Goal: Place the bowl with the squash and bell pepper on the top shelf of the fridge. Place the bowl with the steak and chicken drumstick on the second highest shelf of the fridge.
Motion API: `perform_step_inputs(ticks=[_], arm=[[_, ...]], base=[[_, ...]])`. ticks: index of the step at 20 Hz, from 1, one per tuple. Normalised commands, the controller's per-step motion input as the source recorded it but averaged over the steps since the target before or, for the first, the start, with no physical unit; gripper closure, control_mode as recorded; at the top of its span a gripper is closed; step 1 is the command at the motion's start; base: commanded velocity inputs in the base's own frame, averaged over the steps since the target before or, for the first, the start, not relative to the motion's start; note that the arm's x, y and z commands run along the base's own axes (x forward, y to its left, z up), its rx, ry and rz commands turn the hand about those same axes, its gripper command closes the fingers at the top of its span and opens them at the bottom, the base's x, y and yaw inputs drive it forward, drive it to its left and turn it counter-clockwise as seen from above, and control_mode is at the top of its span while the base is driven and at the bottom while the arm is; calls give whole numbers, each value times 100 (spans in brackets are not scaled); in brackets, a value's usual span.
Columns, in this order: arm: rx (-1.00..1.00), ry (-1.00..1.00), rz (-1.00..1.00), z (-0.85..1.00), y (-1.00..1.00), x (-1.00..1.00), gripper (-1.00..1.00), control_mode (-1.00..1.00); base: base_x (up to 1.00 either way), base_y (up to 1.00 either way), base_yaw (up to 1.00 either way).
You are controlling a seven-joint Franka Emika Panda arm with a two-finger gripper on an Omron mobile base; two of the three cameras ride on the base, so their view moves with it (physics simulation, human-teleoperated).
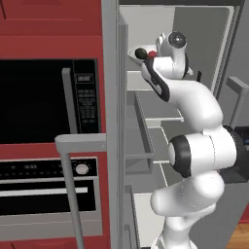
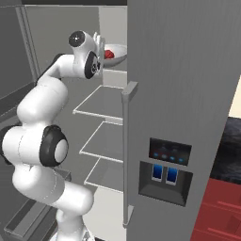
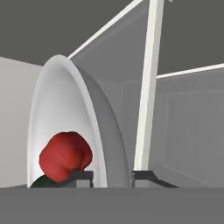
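Left base view: white arm rises from lower right and reaches up into the open grey fridge at upper centre. The gripper sits at the rim of the wide shallow white bowl, upper centre of frame. Dark green squash lump and glossy red bell pepper sit side by side in the bowl, next to the hand. The bowl is level with the thin pale grey top shelf, which runs just below it; whether it touches the shelf, cannot tell. Black oven door in red cabinetry fills the left half.

Right base view: arm comes from lower left, with the wrist at upper left. The bowl is at top centre, partly cut off by the grey fridge door, pepper visible inside. Second highest shelf below it is bare.

Hand view: the bowl rim stands edge-on, centre-left. The two dark fingertips at the bottom are nearly closed, pinching the rim between them. Pepper is lower left inside the bowl, a sliver of squash beneath it.
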Motion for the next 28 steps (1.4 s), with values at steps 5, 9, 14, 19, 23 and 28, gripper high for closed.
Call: perform_step_inputs(ticks=[5, 9, 14, 19, 23, 28], arm=[[-1, 0, 0, -4, 1, 29, -100, -100], [0, -13, 0, 34, 0, -74, -100, -100], [0, -19, 0, 17, 0, -100, -100, -100], [-5, -1, 0, -82, 10, -100, -100, -100], [-1, 7, 0, -58, 1, -100, -100, -100], [0, 13, 0, -33, 0, -80, -100, 100]], base=[[0, 0, 0], [0, 0, 0], [0, 0, 0], [0, 0, 0], [0, 0, 0], [-20, 0, 0]])
